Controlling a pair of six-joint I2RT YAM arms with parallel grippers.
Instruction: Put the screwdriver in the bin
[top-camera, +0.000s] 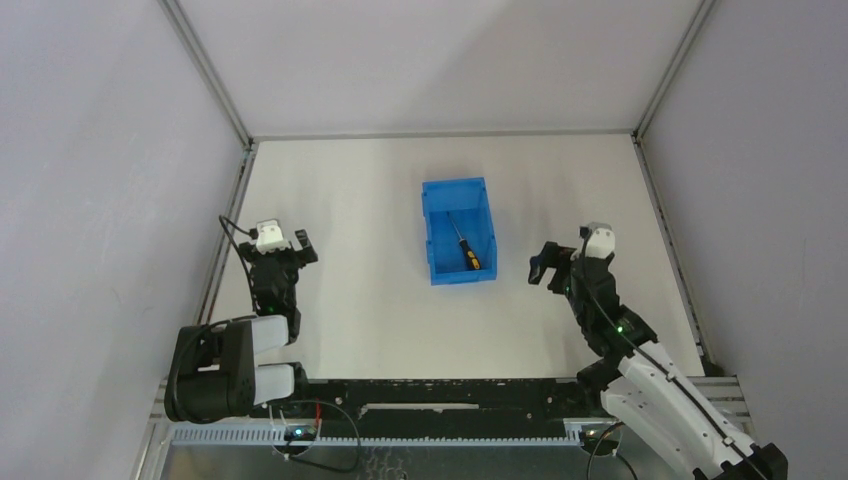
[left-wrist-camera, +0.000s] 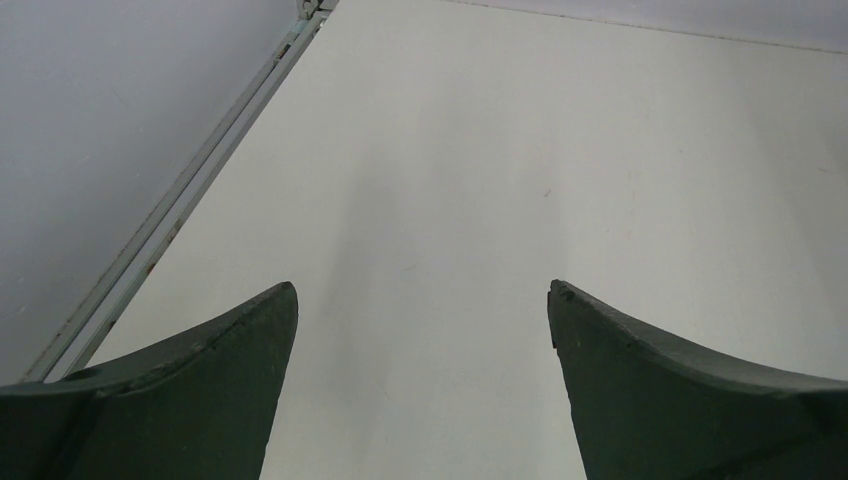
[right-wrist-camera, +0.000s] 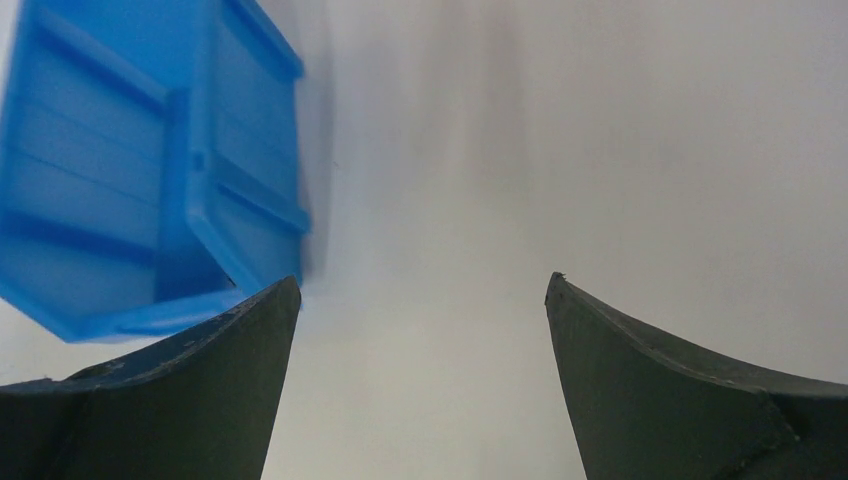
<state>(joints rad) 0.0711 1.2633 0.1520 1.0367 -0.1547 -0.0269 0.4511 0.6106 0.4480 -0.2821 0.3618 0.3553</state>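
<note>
- Since the screwdriver (top-camera: 463, 243) already lies inside the bin (top-camera: 429, 232), the placing step looks done.
- Right gripper (right-wrist-camera: 422, 285) is spread wide and empty beside the bin; left gripper (left-wrist-camera: 422, 290) is the same, well apart.
- Next, probably just park both arms.

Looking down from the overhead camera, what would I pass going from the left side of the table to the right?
Left gripper, open → blue bin, with the screwdriver lying inside it → right gripper, open.
</note>
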